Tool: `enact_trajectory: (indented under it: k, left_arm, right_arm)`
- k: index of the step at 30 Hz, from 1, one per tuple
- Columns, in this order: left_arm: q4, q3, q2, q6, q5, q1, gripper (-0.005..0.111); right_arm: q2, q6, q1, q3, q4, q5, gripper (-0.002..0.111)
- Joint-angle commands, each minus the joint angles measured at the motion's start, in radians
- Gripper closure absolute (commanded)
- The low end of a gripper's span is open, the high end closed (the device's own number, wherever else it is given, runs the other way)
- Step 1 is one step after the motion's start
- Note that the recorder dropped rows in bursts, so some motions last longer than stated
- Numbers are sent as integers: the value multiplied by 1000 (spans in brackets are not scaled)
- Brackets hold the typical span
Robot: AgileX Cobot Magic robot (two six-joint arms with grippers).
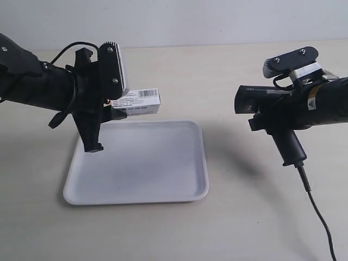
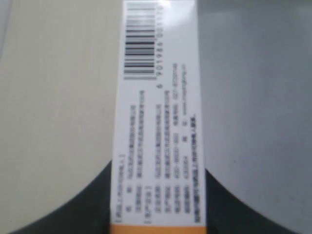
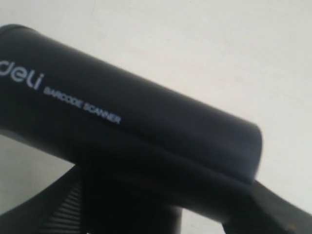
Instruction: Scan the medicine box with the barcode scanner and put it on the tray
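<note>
The white medicine box (image 1: 140, 101) hangs in the air above the far edge of the white tray (image 1: 163, 179), its barcode end pointing toward the other arm. My left gripper (image 1: 111, 106) is shut on its orange-banded end; the left wrist view shows the box (image 2: 158, 122) clamped between the two dark fingers (image 2: 87, 209), barcode at the far end. My right gripper (image 1: 272, 117) is shut on the black barcode scanner (image 1: 266, 100), held off the table with its head aimed at the box. The scanner (image 3: 131, 131) fills the right wrist view.
The scanner's thin black cable (image 1: 318, 212) trails from the handle down across the beige table (image 1: 244, 217) toward the near right corner. The tray's flat floor holds nothing.
</note>
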Motion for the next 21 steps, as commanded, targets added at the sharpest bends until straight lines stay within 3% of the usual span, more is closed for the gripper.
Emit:
enact_trajectory:
  k: [1,16,19,20,21]
  left_arm:
    - [-136,-31,32,93,1,-16,104]
    - [-237,-66,218,88,24,-16,103]
    - [-239,-66,250,88,22,-16,93]
    - [-239,-66,255,88,24,-16,86]
    - [-241,-66,266,88,24,-16,72]
  right_arm:
    - [54,69,3,2,44,-67,108]
    - [122,117,37,2,45,-41,108]
    - [122,107,73,2,41,-40,108]
    - [122,107,73,2,41,-40,108]
    - [127,110,72,2,41,-40,108]
